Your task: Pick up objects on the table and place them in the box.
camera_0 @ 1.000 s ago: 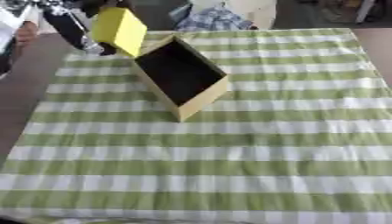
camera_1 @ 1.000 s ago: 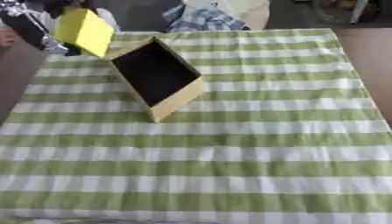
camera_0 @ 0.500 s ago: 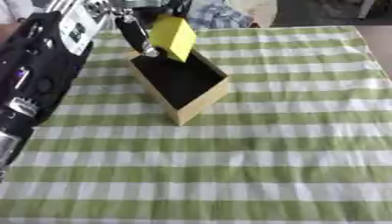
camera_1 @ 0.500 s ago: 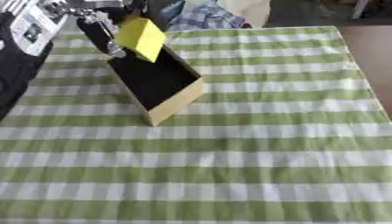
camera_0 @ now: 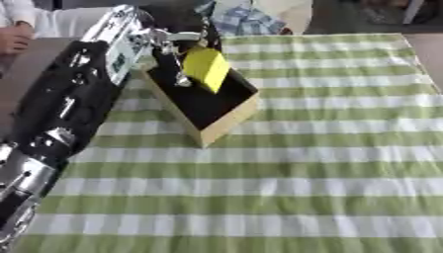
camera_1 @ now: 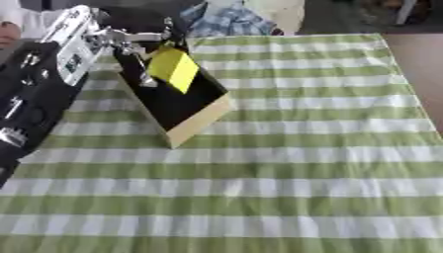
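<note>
Overhead, left robot hand (camera_0: 169,47) pinching yellow block (camera_0: 207,69).

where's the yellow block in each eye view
Left eye view: the yellow block sits upper left of centre, held by the left robot hand over the open box.
Right eye view: it appears further left, still above the box.
Shared landmark: the box's pale near corner.

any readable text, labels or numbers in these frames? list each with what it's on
None can be read.
Left arm, pale panel near the left hand: a small dark patch that may be a label, too blurred to read.
Yellow block: plain faces, no print seen.
Box: plain tan walls, dark inside, no marking seen.
Green checked cloth: pattern only.
</note>
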You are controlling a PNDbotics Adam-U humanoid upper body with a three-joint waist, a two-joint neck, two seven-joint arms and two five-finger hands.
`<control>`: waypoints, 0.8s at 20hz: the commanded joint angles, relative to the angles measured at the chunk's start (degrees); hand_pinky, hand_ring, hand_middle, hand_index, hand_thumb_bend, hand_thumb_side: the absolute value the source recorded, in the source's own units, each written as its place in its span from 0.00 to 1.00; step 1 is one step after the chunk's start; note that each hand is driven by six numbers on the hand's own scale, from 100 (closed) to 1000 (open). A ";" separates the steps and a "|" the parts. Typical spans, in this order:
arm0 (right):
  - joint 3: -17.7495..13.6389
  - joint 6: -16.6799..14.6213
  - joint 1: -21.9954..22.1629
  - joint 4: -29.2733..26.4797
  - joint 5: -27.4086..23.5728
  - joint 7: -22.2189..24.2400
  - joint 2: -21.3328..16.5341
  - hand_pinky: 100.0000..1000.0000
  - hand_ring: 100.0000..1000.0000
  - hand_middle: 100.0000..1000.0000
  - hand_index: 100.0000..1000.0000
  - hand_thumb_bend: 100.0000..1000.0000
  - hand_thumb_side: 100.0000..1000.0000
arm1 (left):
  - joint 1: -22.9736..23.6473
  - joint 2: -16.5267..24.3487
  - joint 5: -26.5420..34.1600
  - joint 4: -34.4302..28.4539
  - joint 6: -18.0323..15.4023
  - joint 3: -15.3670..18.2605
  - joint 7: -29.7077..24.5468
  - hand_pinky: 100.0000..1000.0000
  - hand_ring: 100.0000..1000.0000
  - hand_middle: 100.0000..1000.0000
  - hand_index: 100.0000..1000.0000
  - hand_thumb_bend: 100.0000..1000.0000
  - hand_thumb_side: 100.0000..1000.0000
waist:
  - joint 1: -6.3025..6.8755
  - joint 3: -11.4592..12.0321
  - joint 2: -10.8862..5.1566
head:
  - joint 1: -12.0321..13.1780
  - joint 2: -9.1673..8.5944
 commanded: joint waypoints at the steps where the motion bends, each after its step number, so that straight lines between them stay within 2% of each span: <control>1: -0.50 -0.16 -0.66 -0.88 -0.45 0.18 -0.79 0.60 0.67 0.71 0.79 0.00 0.84 | -1.71 -0.07 -2.01 0.37 -1.34 0.76 0.59 0.20 0.21 0.34 0.43 0.33 0.00 | -0.20 -0.10 -0.80 | 0.18 -0.74; 7: -0.91 -0.11 -0.39 -0.88 -0.53 0.01 -0.33 0.59 0.67 0.71 0.79 0.00 0.84 | -1.22 -1.32 -4.59 1.96 -1.53 0.88 1.92 0.27 0.24 0.38 0.45 0.34 0.00 | -0.21 -0.47 -0.64 | 0.26 -0.94; 10: -1.03 -0.06 -0.31 -0.88 -0.56 -0.07 -0.18 0.59 0.67 0.71 0.79 0.00 0.84 | -0.90 -1.57 -6.04 2.48 -1.20 1.00 2.51 0.32 0.28 0.40 0.49 0.35 0.00 | -0.16 -0.57 -0.55 | 0.19 -0.97; 11: -1.05 -0.06 -0.28 -0.88 -0.57 -0.07 -0.15 0.59 0.67 0.70 0.79 0.00 0.84 | -0.80 -1.59 -6.49 2.65 -1.08 1.02 2.67 0.33 0.29 0.41 0.52 0.38 0.00 | -0.16 -0.58 -0.53 | 0.15 -0.97; 12: -1.10 -0.05 -0.25 -0.88 -0.58 -0.10 -0.12 0.59 0.67 0.70 0.79 0.00 0.84 | -0.70 -1.58 -6.93 2.81 -0.96 1.03 2.76 0.34 0.30 0.41 0.53 0.35 0.00 | -0.15 -0.59 -0.51 | 0.10 -0.94; 13: -1.15 -0.04 -0.21 -0.88 -0.59 -0.15 -0.10 0.59 0.67 0.70 0.79 0.00 0.84 | -0.60 -1.55 -7.31 2.96 -0.81 1.07 2.81 0.39 0.36 0.44 0.59 0.35 0.01 | -0.16 -0.60 -0.50 | 0.08 -0.91; 16: -1.26 0.01 -0.11 -0.88 -0.58 -0.23 -0.01 0.59 0.67 0.70 0.79 0.00 0.84 | -0.24 -1.49 -8.15 3.25 -0.14 1.33 2.85 0.46 0.45 0.48 0.65 0.34 0.03 | -0.24 -0.55 -0.49 | 0.07 -0.90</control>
